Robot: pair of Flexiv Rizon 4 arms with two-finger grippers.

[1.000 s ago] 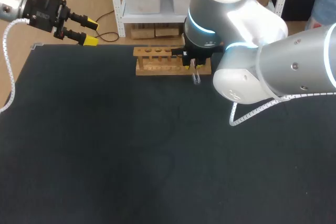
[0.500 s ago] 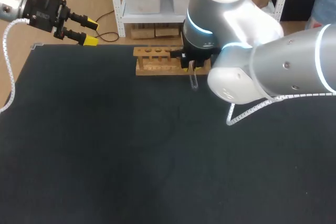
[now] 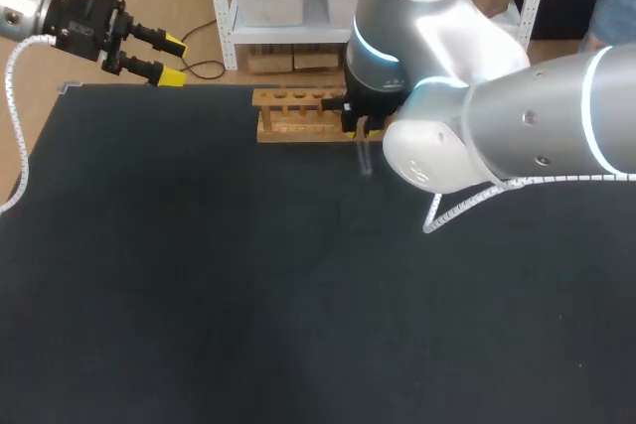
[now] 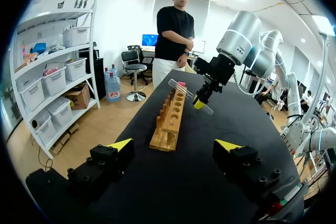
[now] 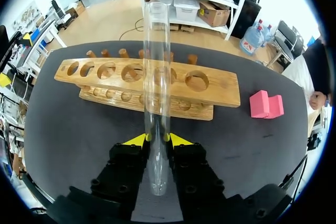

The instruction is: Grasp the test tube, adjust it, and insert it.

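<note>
Two dangers are clear to me at this point, and both come from the angle of the glass. My right gripper [image 5: 156, 139] is closed on the test tube [image 5: 156, 77], with a yellow tip pressing on each side, and it holds the tube low along its length. The tube is in the air over the wooden rack [image 5: 210, 85], near its right end. In the left wrist view the tube [image 4: 190, 96] is clearly tilted, not upright, beside the far part of the rack [image 4: 169, 121].

If I go down like this, I think the end of the tube meets the edge of a hole or the flat wood between two holes. The glass can then turn between my narrow tips or slip out, because smooth glass gives little friction. I cannot tell for sure which end is the round one, so I must not guess the direction.

The second danger is the rack itself. It seems to stand loose on the table [image 3: 199, 275], so a push from the side can slide it or tip it toward the pink block [image 5: 265, 104] near its end.

My left gripper [image 3: 159, 59] hangs with its fingers spread apart and empty at the far left corner of the table, well away from the rack, so it cannot steady the rack from there.
</note>
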